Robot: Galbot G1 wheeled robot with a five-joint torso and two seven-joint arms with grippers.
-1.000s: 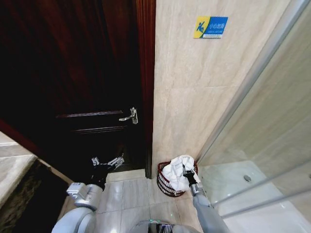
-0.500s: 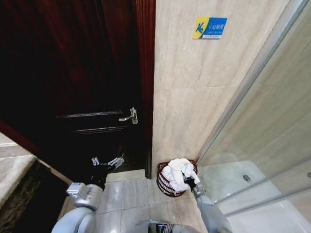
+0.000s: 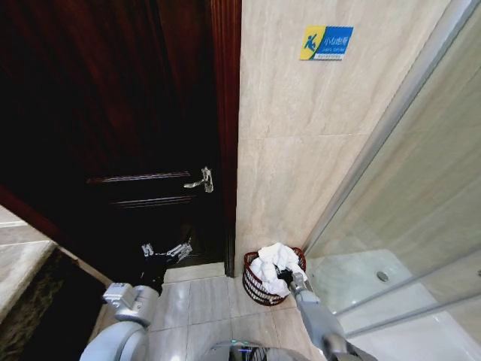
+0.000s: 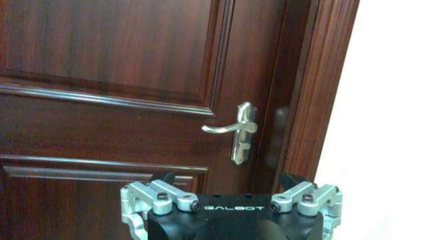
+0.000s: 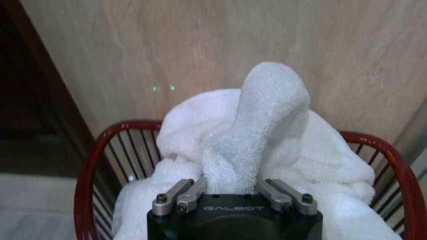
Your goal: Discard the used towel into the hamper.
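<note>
The right gripper (image 3: 290, 277) is down at the rim of the hamper (image 3: 254, 280), its fingers pinching a raised fold of the white towel (image 5: 267, 130) that stands up in a hump just ahead of them. The rest of the towel is heaped inside the hamper, bulging above the red wire rim (image 5: 107, 145) and spilling toward the near side. The hamper sits on the pale tiled floor (image 3: 203, 297) in the corner, close against the beige tiled wall (image 3: 301, 150), between the dark wooden door (image 3: 113, 113) and the glass shower partition (image 3: 406, 188). Off to the left, the left gripper (image 3: 167, 251) hangs idle in front of the door with its fingers spread wide, below the silver lever handle (image 4: 235, 128). A blue and yellow warning sign (image 3: 326, 42) is high on the wall.
</note>
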